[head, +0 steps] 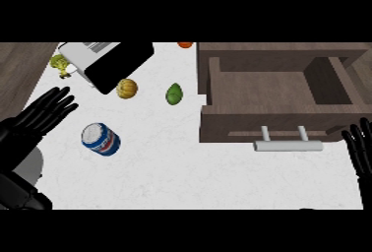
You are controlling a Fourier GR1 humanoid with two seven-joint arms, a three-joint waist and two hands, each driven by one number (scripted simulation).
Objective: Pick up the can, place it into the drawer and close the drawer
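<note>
A blue and white can (101, 139) stands upright on the white counter at the left. My left hand (40, 116) is open just left of it and a little farther back, fingers straight, not touching the can. A brown wooden drawer (218, 115) stands pulled open at the right, its inside bare, with a pale bar handle (288, 145) on its front. At the right edge my right hand (359, 147) rests open, fingers up, beside the handle.
A black and white appliance (109, 61) lies at the back left. Next to it sit an orange gourd (127, 88), a green fruit (174, 93), a yellow-green item (61, 65) and an orange item (185, 45) at the back.
</note>
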